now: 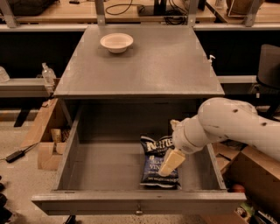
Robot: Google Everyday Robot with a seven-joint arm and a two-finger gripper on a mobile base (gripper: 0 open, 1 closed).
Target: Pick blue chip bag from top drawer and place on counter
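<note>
The blue chip bag [156, 158] lies flat on the floor of the open top drawer [74, 144], right of its middle, with its white "Kettle" logo facing up. My gripper [171, 161] reaches in from the right on a white arm and hangs directly over the bag, its cream-coloured fingers [170, 162] pointing down and covering part of the lettering. The counter [140, 61] is the flat grey cabinet top just behind the drawer.
A white bowl [116, 42] stands at the back left of the counter. A wooden bench with cables [131, 8] runs behind. An open cardboard box sits on the floor to the left, another cardboard box [253, 183] to the right.
</note>
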